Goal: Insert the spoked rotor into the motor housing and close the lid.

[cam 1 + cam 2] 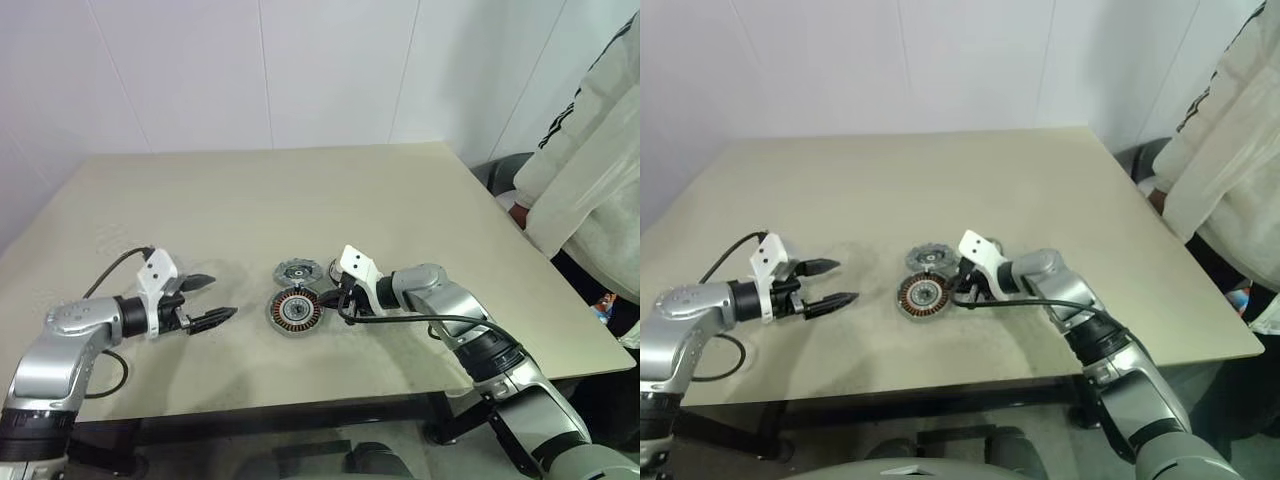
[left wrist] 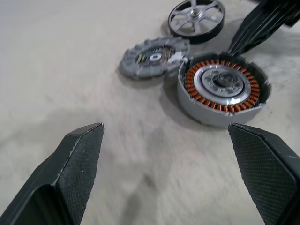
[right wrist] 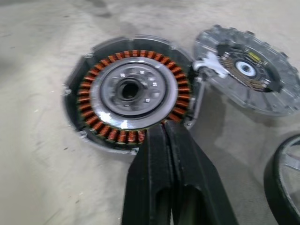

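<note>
The motor housing [image 1: 295, 310] sits on the table with its coppery windings facing up. Just behind it lies the grey notched lid [image 1: 298, 271], overlapping the housing's rim [image 3: 197, 89]. The black-rimmed spoked rotor [image 2: 196, 18] lies flat beside the lid, partly hidden behind my right wrist in the head views. My right gripper [image 3: 164, 125] is shut, its tips at the housing's right rim; I cannot tell whether they pinch the rim. My left gripper [image 1: 212, 298] hangs open to the left of the housing, pointing at it, with nothing between its fingers [image 2: 79, 154].
The beige table [image 1: 300, 200] stretches bare behind the parts up to a white wall. A person in a white top [image 1: 590, 180] stands at the table's right edge, with a hand near the corner.
</note>
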